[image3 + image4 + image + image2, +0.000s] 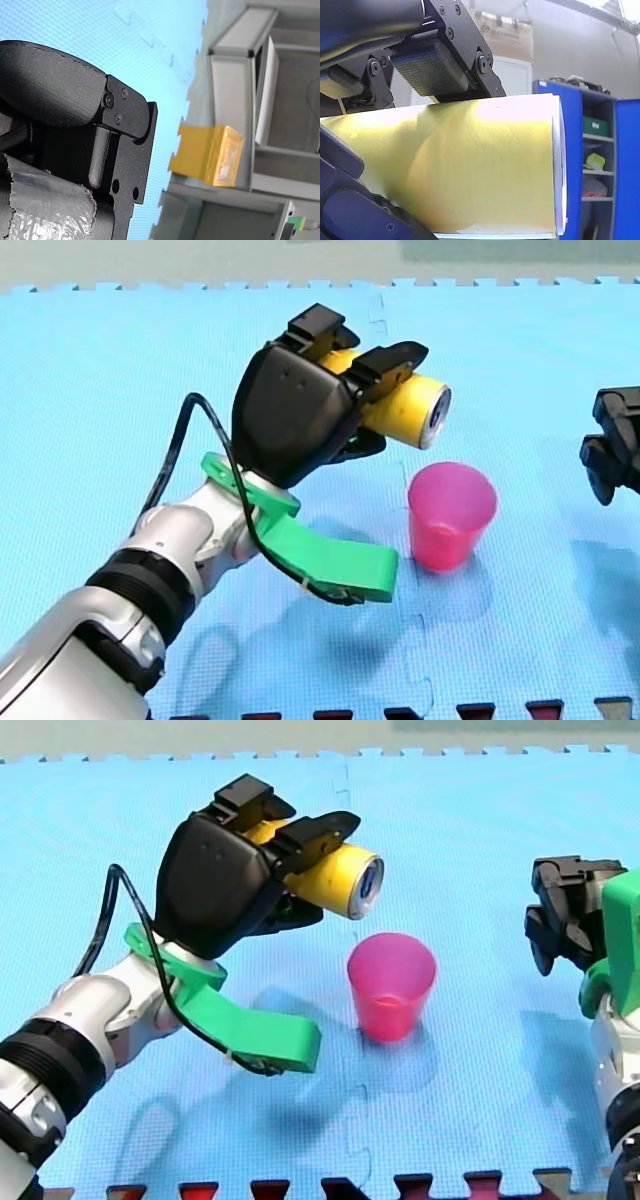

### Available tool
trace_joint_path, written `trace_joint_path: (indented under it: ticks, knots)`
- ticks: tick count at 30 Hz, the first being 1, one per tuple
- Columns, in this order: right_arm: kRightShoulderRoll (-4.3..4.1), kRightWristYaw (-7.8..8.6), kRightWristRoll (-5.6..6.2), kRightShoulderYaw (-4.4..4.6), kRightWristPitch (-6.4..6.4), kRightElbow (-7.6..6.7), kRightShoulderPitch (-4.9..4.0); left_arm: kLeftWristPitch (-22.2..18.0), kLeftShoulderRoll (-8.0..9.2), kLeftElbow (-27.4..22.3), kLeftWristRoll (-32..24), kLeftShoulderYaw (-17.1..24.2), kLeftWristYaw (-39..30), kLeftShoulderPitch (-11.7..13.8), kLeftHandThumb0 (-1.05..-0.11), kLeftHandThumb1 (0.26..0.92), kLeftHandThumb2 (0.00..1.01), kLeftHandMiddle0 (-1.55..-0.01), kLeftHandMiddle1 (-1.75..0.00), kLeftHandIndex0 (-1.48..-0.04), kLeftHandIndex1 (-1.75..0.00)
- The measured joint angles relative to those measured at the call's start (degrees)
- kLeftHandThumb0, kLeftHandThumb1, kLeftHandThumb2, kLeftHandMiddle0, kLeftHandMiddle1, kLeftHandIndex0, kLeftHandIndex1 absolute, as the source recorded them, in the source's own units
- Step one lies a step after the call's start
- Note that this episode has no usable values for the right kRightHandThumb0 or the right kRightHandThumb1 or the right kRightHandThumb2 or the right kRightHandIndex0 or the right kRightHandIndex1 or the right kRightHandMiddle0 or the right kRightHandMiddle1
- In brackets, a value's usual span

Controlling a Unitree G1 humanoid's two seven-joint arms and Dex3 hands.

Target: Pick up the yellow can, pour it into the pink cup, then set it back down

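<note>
Blue foam mat covers the whole work surface, and the robot's left arm reaches in over it from the left. A green bracket at the wrist juts out below the arm, and a black cable loops beside it.

Above the bracket, the left hand is raised off the mat and clamped around the yellow can. Its fingers wrap the can's body from above and below, leaving the end free. In the second wrist view a ribbed finger pad stands tilted off the can's wall.

The can lies almost on its side, with its top end pointing right and a little down. That end hangs above the near-left part of the pink cup without touching it. This looks like the pouring step: the can is turned over so that whatever it holds would fall into the cup. No stream is visible.

The cup stands upright on the mat, mouth open, just right of the bracket.

At the far right, the right hand hovers well apart from the cup, probably kept clear of the pour. It holds nothing, and whether it is open or closed cannot be told.
</note>
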Motion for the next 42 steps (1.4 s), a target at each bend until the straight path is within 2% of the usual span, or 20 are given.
trace_joint_path:
  ticks: [9, 18, 25, 27, 29, 31, 35, 42]
  knots:
    - [0.08, 0.05, 0.07, -0.07, 0.0, 0.0, 0.0, 2.33, -0.52, 1.72, 1.46, -1.99, 4.27, -0.89, -0.29, 0.847, 0.0, -0.87, -1.34, -1.28, -0.07]
    - [0.08, 0.36, 0.25, -0.26, 0.0, -0.06, 0.03, 3.27, -0.89, 1.94, 1.59, -3.04, 5.18, -1.01, -0.294, 0.854, 0.0, -0.87, -1.34, -1.26, -0.11]
    - [0.1, 0.5, 0.33, -0.37, 0.0, -0.06, 0.05, 5.96, -1.05, 2.44, 2.75, -4.56, 6.42, -1.02, -0.305, 0.856, 0.0, -0.87, -1.32, -1.23, -0.15]
    - [0.15, 0.65, 0.53, -0.51, 0.01, -0.06, 0.05, 6.59, -1.09, 2.49, 3.07, -4.9, 6.6, -1.03, -0.308, 0.856, 0.0, -0.87, -1.35, -1.18, -0.25]
    - [0.17, 0.8, 0.8, -0.64, 0.02, -0.06, 0.06, 6.89, -1.13, 2.51, 3.13, -5.1, 6.72, -1.04, -0.31, 0.857, 0.0, -0.86, -1.39, -0.99, -0.62]
    - [0.17, 0.9, 1.0, -0.7, 0.02, -0.06, 0.08, 7.15, -1.19, 2.54, 3.17, -5.24, 6.81, -1.04, -0.311, 0.857, 0.0, -0.85, -1.42, -0.92, -0.75]
    - [0.17, 1.14, 1.25, -0.72, 0.03, -0.12, 0.14, 7.9, -1.26, 2.47, 3.25, -5.56, 6.9, -1.03, -0.315, 0.857, 0.0, -0.83, -1.49, -0.87, -0.86]
    - [0.16, 1.22, 1.38, -0.72, 0.03, -0.24, 0.31, 9.84, -1.0, 1.83, 4.0, -6.46, 6.44, -1.03, -0.318, 0.856, 0.0, -0.82, -1.53, -0.84, -0.93]
